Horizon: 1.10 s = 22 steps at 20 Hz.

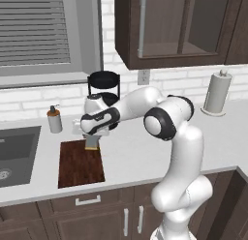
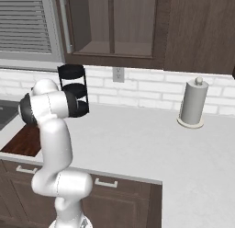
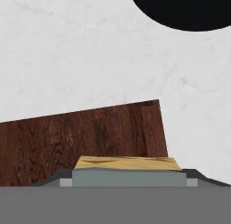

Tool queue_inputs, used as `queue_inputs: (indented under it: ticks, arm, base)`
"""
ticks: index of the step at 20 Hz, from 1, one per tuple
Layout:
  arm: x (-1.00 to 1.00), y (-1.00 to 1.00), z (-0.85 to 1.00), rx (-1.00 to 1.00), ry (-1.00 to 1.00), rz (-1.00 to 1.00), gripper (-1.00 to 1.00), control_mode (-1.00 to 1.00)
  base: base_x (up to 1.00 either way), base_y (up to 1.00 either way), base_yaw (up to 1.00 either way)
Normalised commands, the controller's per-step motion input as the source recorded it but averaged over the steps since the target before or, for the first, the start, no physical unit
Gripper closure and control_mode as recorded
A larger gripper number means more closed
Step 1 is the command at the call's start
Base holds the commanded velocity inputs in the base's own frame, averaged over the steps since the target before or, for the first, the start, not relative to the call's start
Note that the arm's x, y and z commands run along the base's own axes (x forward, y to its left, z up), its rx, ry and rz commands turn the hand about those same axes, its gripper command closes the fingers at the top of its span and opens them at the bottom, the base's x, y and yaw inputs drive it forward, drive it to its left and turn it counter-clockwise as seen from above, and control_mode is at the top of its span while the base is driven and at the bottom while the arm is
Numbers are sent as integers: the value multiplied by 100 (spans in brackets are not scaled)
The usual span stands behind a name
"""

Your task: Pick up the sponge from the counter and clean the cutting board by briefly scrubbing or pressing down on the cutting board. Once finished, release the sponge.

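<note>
My gripper (image 1: pixel 92 141) is shut on the sponge (image 1: pixel 92 147), holding it at the far right corner of the cutting board (image 1: pixel 80 165); I cannot tell whether the sponge touches the wood. The hand view has the sponge (image 3: pixel 128 164) at the bottom, yellow layer facing outward with the grey-green layer below it. The streaky reddish-brown cutting board (image 3: pixel 67 135) lies just beyond it. The board rests on the light counter (image 1: pixel 145 152) to the right of the sink. In the right base view, my arm hides part of the cutting board (image 2: pixel 20 142).
A dark sink basin (image 1: pixel 14 154) lies left of the board, with a soap dispenser (image 1: pixel 54 119) behind it. A black tiered rack (image 1: pixel 103 86) stands at the wall just beyond my hand. A paper towel holder (image 1: pixel 216 93) stands far right. Wall cabinets hang overhead.
</note>
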Motion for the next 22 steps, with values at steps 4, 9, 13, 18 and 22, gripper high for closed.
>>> queue_inputs:
  ticks: [4,9,13,18,22]
  arm:
    - [0,18,-21,0,0,0,100,-100]
    - [0,4,-30,0,0,0,100,-100]
    - [6,0,-33,0,0,0,100,-100]
    - [7,0,-50,0,0,0,100,-100]
    - [0,12,-39,0,0,0,100,-100]
  base:
    - [0,0,0]
    - [0,0,0]
    - [0,0,0]
    - [0,0,0]
    - [0,0,0]
